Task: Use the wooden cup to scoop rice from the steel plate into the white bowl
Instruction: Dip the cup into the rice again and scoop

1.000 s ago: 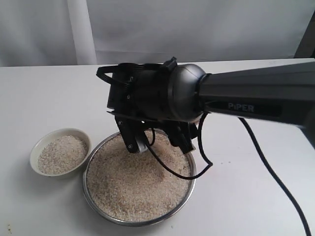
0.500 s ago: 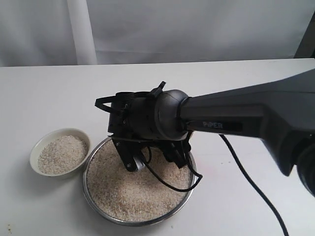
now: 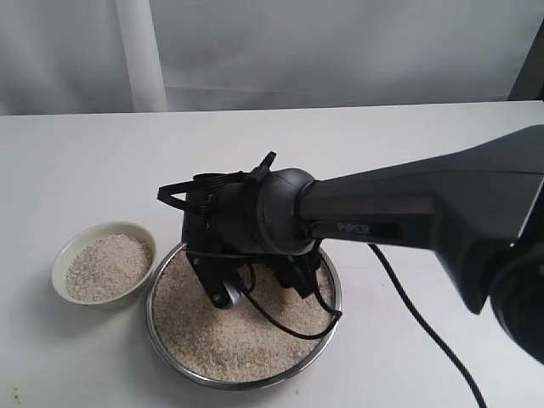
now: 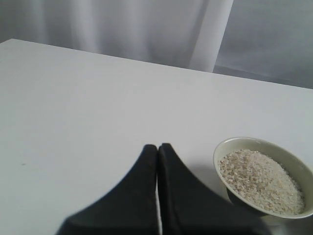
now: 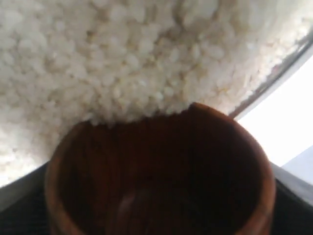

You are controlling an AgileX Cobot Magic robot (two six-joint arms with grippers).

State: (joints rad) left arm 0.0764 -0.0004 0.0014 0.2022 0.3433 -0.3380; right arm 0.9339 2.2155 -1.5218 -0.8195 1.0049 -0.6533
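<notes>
The steel plate [image 3: 240, 384] sits near the front of the table, heaped with rice [image 3: 212, 340]. My right gripper [image 3: 255, 285] hangs low over its far half, fingers pointing down into the grains. In the right wrist view it is shut on the wooden cup [image 5: 161, 171], whose tilted mouth touches the rice [image 5: 137, 58] beside the plate's rim [image 5: 276, 81]. The arm hides the cup in the exterior view. The white bowl [image 3: 59, 255] stands left of the plate, holding rice [image 3: 106, 265]. My left gripper [image 4: 157, 147] is shut and empty over bare table next to the bowl [image 4: 247, 140].
A black cable [image 3: 285, 321] loops from the right arm down over the rice. A second cable [image 3: 425, 327] trails across the white table to the right of the plate. A pale curtain hangs behind the table's far edge.
The right gripper with the cup has sunk down and a little leftward over the plate, bringing the cup's mouth to the rice. The bowl and plate have not moved.
</notes>
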